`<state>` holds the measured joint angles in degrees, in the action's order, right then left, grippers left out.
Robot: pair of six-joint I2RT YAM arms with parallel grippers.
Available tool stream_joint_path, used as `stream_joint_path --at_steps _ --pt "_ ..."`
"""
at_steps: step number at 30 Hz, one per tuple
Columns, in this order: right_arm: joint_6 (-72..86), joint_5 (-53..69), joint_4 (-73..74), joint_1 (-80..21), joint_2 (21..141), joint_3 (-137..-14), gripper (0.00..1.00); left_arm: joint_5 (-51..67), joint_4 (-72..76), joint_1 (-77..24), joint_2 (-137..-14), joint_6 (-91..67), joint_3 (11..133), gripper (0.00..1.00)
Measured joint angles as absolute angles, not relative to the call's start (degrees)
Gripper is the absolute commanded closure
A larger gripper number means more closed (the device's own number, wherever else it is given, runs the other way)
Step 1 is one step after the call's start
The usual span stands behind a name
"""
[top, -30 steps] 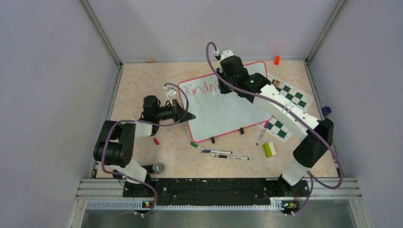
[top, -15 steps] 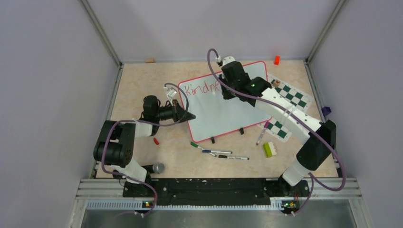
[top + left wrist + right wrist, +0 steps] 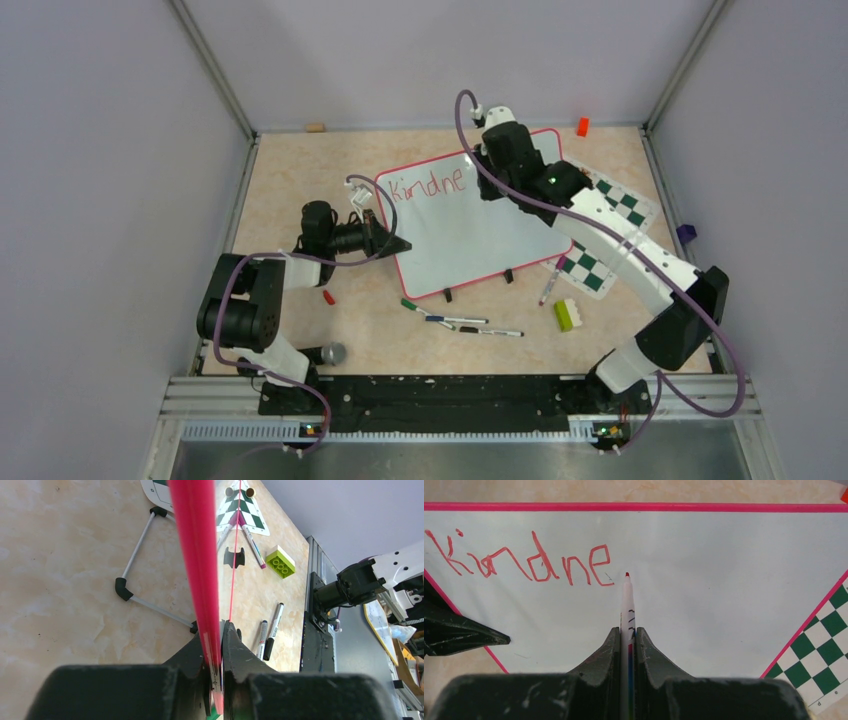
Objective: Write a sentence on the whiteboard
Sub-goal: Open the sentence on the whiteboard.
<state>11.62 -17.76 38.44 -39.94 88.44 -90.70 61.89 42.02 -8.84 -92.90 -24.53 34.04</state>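
Note:
The whiteboard lies tilted at the table's middle, with the sentence "Kindne" in red at its top left. My left gripper is shut on the board's left edge; the left wrist view shows its jaws pinching the red-pink frame. My right gripper hovers over the board's top, shut on a white marker. The marker's red tip sits just right of the "e" of the lettering, on the board's white face.
A green-and-white chess mat lies under the board's right side. Loose markers, a pink marker, a green brick and a red cap lie in front. An orange block sits at the back.
My right gripper has moved right along the board's top line with the marker, and an "e" now shows after "Kindn". The left arm has not moved.

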Motion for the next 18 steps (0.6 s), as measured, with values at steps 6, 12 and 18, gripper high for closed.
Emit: stream_joint_path --at_steps 6,12,18 --pt "11.62 -18.11 38.0 -38.41 88.03 -90.74 1.0 61.89 42.02 -8.84 -92.9 -24.53 34.04 1.0" --pt "11.77 -16.73 37.36 -37.34 88.05 -90.74 1.0 61.91 42.02 -8.84 -92.9 -24.53 34.04 1.0" --pt "11.79 -15.75 36.36 -37.19 88.86 -90.8 1.0 61.91 42.02 -8.84 -92.9 -24.53 34.04 1.0"
